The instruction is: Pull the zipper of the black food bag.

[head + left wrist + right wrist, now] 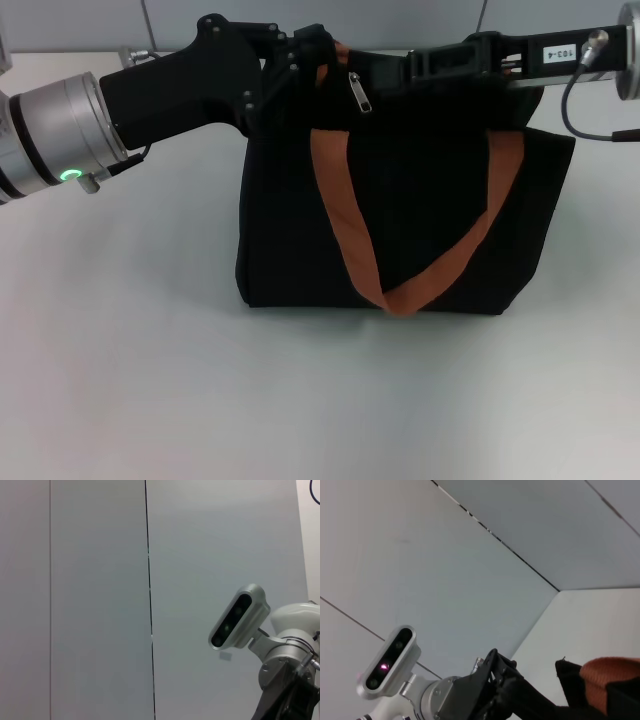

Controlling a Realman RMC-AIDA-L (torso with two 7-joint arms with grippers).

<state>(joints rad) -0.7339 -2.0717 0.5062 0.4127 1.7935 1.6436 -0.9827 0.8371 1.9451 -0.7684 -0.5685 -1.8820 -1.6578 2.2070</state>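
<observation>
The black food bag stands upright mid-table in the head view, its orange-brown strap handles hanging down the front. The zipper, a small silver slider with a dangling tab, sits on the top edge towards the bag's left end. My left gripper reaches in from the left and is shut on the bag's top left corner by the strap. My right gripper reaches in from the right along the top edge, just right of the zipper; the tab hangs free. The right wrist view shows the bag's corner and a strap.
The white table spreads around the bag. A grey panel wall stands behind. The left wrist view shows the right arm's wrist camera; the right wrist view shows the left arm's wrist camera.
</observation>
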